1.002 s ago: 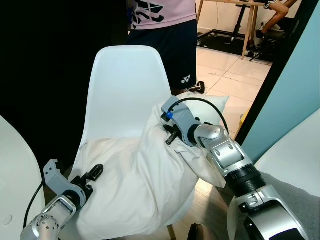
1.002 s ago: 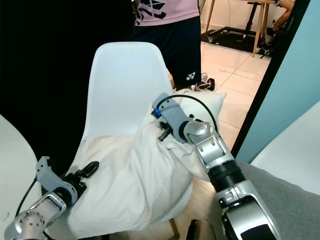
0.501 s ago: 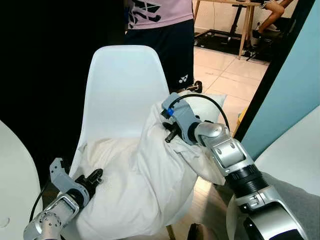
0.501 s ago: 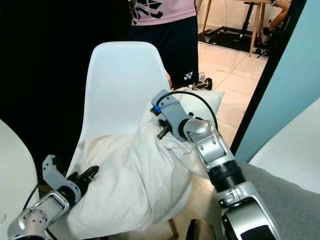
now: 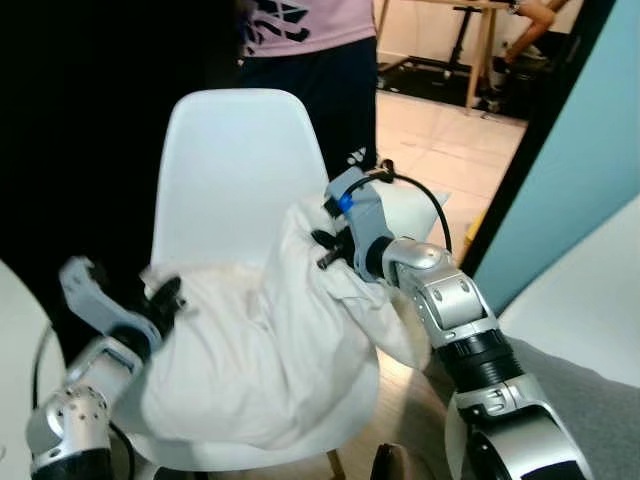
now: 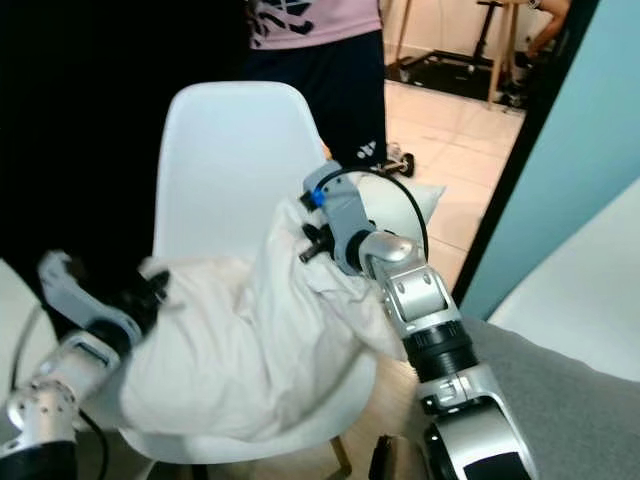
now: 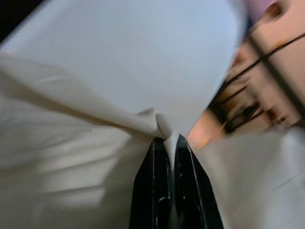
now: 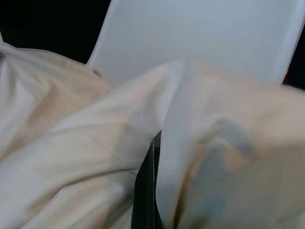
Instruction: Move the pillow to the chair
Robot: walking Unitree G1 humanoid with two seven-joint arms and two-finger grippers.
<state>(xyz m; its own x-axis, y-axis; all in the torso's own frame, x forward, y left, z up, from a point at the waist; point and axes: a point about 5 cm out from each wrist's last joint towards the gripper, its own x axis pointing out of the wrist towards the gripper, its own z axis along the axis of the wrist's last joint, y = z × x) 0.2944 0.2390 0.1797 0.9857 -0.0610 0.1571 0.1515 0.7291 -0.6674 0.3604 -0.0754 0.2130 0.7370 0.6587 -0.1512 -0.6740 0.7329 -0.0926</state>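
A crumpled white pillow (image 5: 260, 345) lies across the seat of the white shell chair (image 5: 232, 165). My left gripper (image 5: 163, 297) is shut on the pillow's left corner and holds it above the seat edge. In the left wrist view its black fingers (image 7: 157, 171) pinch a fold of the cloth (image 7: 71, 157). My right gripper (image 5: 326, 250) is shut on the pillow's upper right part, near the chair's backrest, with the cloth bunched around it. In the right wrist view one black finger (image 8: 148, 191) is sunk in the fabric (image 8: 71, 157).
A person (image 5: 315, 70) in a pink shirt and dark shorts stands close behind the chair. A teal wall (image 5: 585, 150) rises on the right, with another white seat (image 5: 590, 300) below it. A tiled floor (image 5: 430, 150) stretches behind.
My left gripper has risen and drawn the pillow's left corner up off the seat edge. The right gripper has shifted slightly up. The camera has moved a little.
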